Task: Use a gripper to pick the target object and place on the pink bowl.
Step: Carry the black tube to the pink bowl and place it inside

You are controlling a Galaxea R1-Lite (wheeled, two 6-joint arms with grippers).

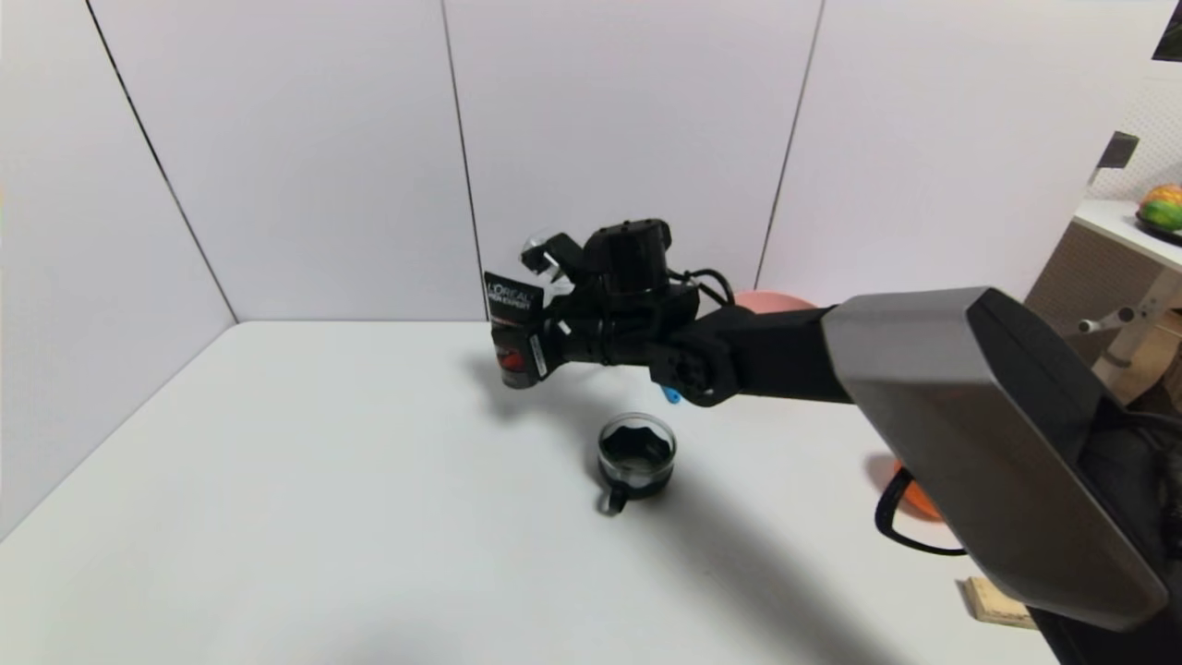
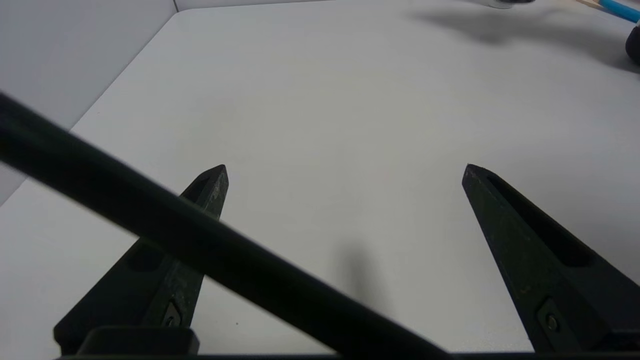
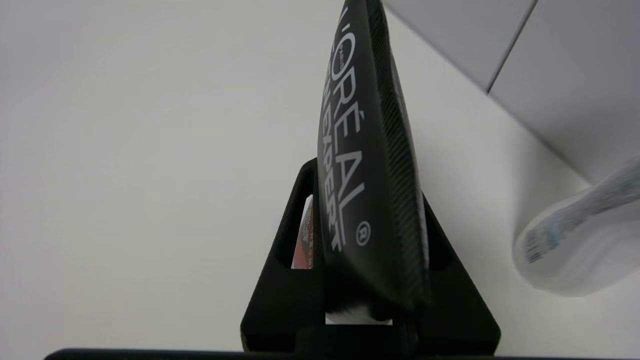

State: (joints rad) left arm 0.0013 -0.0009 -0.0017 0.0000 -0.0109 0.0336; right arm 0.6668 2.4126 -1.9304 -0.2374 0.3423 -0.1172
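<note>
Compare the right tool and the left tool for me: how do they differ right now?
The right tool is shut on the black tube; the left tool is open and holds nothing. The right tool is lifted above the white table, its tube held clear of the surface, while the left tool points low across a bare stretch of that table. The right tool shows in the head view; the left tool does not. Both have black fingers.
</note>
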